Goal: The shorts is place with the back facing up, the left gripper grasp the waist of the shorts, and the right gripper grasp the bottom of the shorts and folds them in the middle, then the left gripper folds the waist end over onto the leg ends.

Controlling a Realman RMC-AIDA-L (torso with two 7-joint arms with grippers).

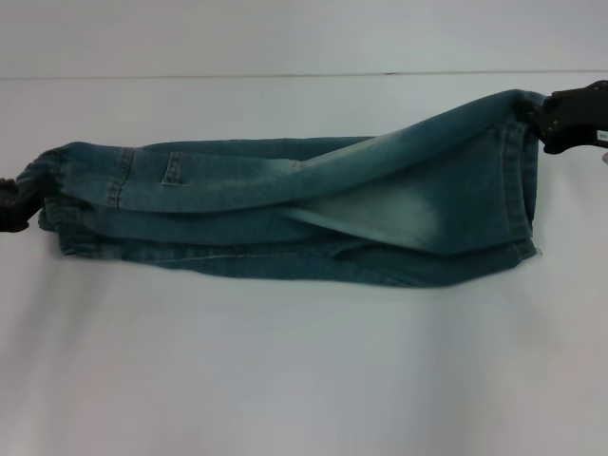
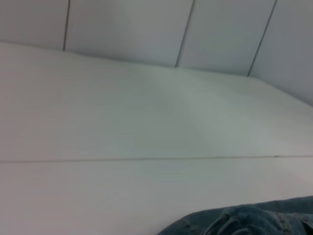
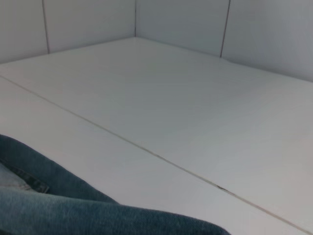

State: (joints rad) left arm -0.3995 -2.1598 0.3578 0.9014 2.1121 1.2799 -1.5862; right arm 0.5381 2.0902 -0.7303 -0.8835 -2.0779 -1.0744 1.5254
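Observation:
Blue denim shorts (image 1: 285, 214) lie stretched across the white table, folded lengthwise, with a back pocket (image 1: 174, 169) facing up. At the far left, my left gripper (image 1: 21, 201) is shut on the elastic waist (image 1: 55, 176). My right gripper (image 1: 540, 119) at the upper right is shut on a leg hem (image 1: 521, 180); it holds that corner raised so the upper leg drapes over the lower one. A bunched bit of waist denim (image 2: 244, 220) shows in the left wrist view, and the leg fabric (image 3: 73, 210) shows in the right wrist view. Neither wrist view shows fingers.
The white table (image 1: 304, 380) stretches wide in front of the shorts. A thin seam (image 1: 237, 75) runs across it behind them, with white wall panels (image 2: 127, 29) beyond.

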